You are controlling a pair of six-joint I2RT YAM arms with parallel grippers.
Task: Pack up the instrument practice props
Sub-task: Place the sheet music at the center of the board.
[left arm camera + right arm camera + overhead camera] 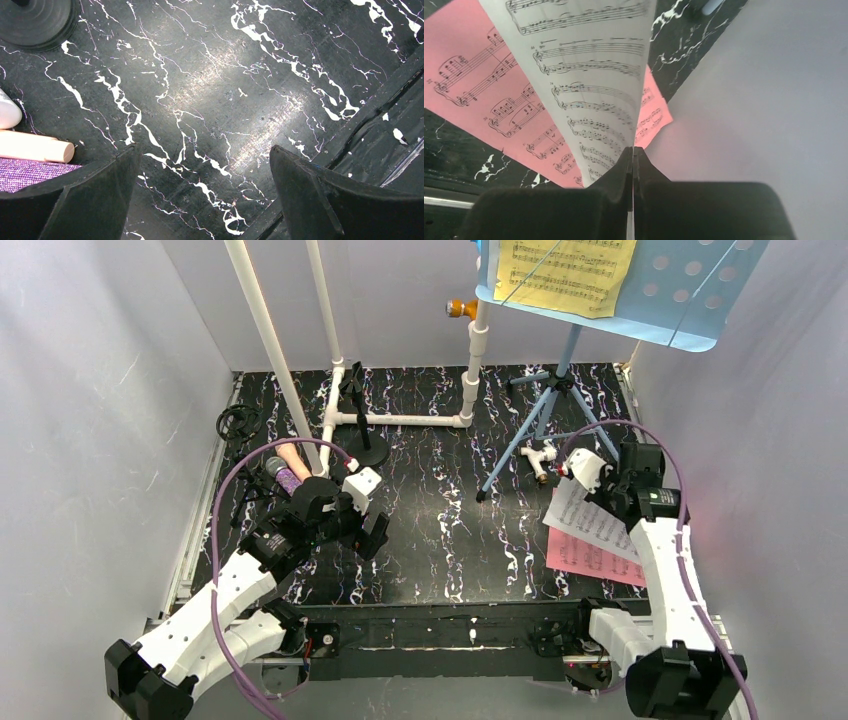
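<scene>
Black, white-veined desk (440,540) between pale grey walls.

Overhead view: we find the right end effector (598,495) at the far edge of the white page (585,525). That page overlaps the pink page (585,562) on the right of the desk. Both sheets lie beside the right arm and well apart from the left. The light-blue music rack (690,300) stands behind them, carrying a yellow page (570,275). The left end effector (372,532) hovers near the pink microphone (290,455) and purple microphone (287,478). These lie side by side, farther back and to its left, beside the white pipe frame (400,420).

Left wrist view: the jaws stand wide apart over bare desk, released and holding nothing. Both microphone handles enter from the left edge, their long axes running across toward the left finger. The round-base mount (37,22) sits in the upper left corner.

Right wrist view: the jaws are clenched on the edge of the white page. The sheet bows up and away from the fingertips, and the pink page lies flat on the desk beneath. The overhead view does not show this pinch.

We judge that the coming move is to release the white page over the pink one, and that a thin edge grip may slip.
</scene>
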